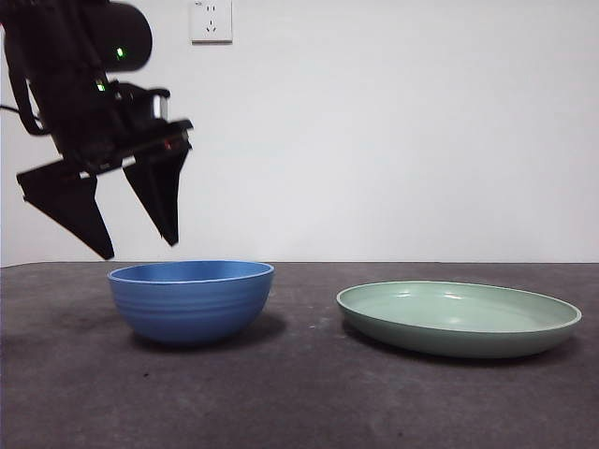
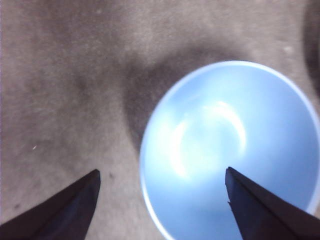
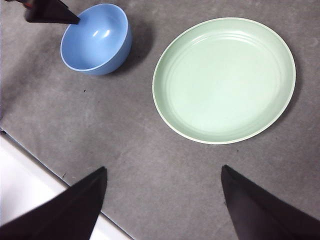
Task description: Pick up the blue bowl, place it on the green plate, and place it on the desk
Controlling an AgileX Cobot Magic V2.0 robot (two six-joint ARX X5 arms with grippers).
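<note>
The blue bowl (image 1: 191,300) stood upright and empty on the desk (image 1: 299,402), beside the green plate (image 1: 458,318) but apart from it, a strip of bare tabletop between the two. In the right wrist view the bowl lay further from the desk's pale edge (image 3: 30,195) than the plate's near rim did, though neither sat close to a corner that the pictures show.

Above the bowl hung the left gripper (image 1: 138,245), its two black jaws spread wide and holding nothing. From its own wrist view, one jaw hung over the bowl's hollow and the other over bare desk outside the rim, so the wall lay between them (a rim grasp, by the look of it). The tips were above the rim, not touching it.

The right gripper (image 3: 162,200) waited well back and high over the desk's edge, jaws likewise wide apart and empty, looking down on both dishes.

The step in hand was judged to be the first: the approach for picking up the bowl, with nothing yet lifted. The next move would call for a descent until the jaws straddled the wall, then a firm close before lifting. A smooth, curved wall might slip, so the grip should be deep enough.
</note>
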